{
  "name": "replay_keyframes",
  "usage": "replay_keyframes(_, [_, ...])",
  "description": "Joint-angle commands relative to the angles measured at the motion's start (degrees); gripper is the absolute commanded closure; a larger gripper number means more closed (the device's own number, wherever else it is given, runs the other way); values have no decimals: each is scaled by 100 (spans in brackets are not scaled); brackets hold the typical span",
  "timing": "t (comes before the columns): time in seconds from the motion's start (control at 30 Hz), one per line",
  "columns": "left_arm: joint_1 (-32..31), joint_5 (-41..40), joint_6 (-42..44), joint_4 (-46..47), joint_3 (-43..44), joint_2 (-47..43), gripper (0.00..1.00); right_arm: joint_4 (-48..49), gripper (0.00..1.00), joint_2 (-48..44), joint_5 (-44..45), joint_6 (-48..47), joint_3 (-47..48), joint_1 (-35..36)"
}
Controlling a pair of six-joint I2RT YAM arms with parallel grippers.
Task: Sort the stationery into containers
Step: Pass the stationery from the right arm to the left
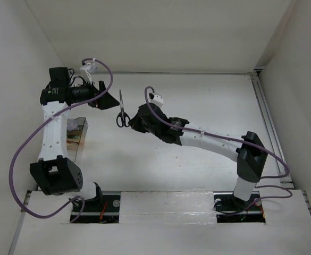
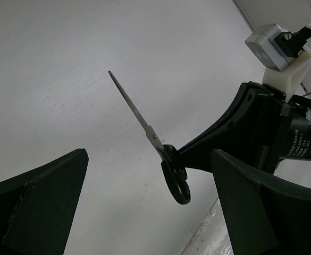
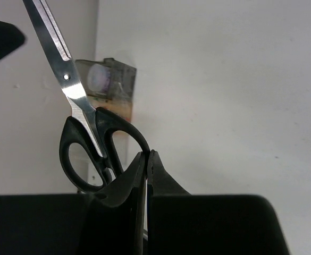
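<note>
My right gripper (image 1: 132,122) is shut on one handle loop of the black-handled scissors (image 1: 122,110) and holds them above the table, blades pointing to the far side. In the right wrist view the pinched fingers (image 3: 146,159) grip the scissors (image 3: 83,149) at the loop's rim. My left gripper (image 1: 109,101) is open and empty, just left of the blades; the scissors (image 2: 168,164) hang between and beyond its fingers (image 2: 43,207). A grey translucent box (image 3: 112,79) holds a round pale purplish roll (image 3: 98,78). The pens are out of view.
The boxes (image 1: 79,133) stand at the table's left edge, partly under my left arm, a tan one (image 1: 75,143) in the middle. White walls close in the table on three sides. A rail runs along the right edge (image 1: 267,117).
</note>
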Motion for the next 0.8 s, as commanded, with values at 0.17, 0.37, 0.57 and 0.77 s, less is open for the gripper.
replay_keyframes(0.17, [13, 238, -221, 227, -227, -280, 12, 434, 100, 390, 457, 298, 950, 340])
replay_keyframes(0.37, [13, 115, -388, 412, -350, -342, 33, 434, 100, 444, 659, 298, 1162, 498])
replay_keyframes(0.57, [13, 53, -388, 412, -350, -342, 58, 434, 100, 549, 712, 245, 1285, 498])
replay_keyframes(0.77, [13, 1, -327, 360, -412, -289, 61, 311, 100, 602, 818, 245, 1478, 498])
